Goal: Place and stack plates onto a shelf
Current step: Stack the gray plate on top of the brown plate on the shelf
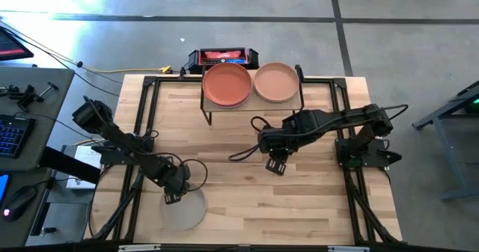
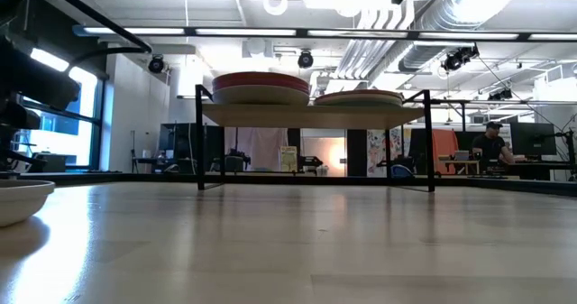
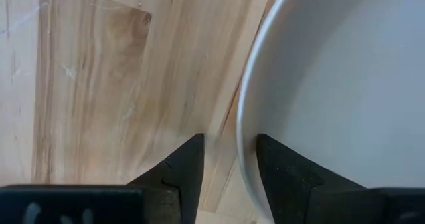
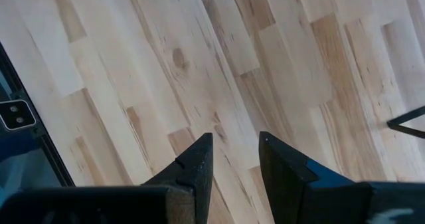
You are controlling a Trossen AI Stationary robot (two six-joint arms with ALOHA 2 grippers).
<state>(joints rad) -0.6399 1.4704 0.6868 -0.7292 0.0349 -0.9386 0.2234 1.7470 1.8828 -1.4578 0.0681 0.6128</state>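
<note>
At the left of the wooden worktop, near its front edge, the left gripper sits at the rim of a lone off-white plate. The left wrist view shows its two fingers spread, one outside the rim over bare wood and the other inside over the plate, so the rim lies between them, not yet clamped. This looks like the start of a pick-up: the next move calls for closing the fingers on the rim, lifting the plate clear, and carrying it back to the shelf. Toward the centre and back of the worktop stands the shelf, a low wood board on thin black legs, carrying a terracotta plate on its left half and a peach plate on its right. To the right, the right gripper waits over bare wood in front of the shelf, its fingers apart and holding nothing. The overhead view gives the layout but hides stack heights; the low view shows the left pile standing taller than the right pile, each seemingly more than one plate, with the off-white plate just at its left edge. Only the wrist view reveals how the fingers straddle the rim.
</note>
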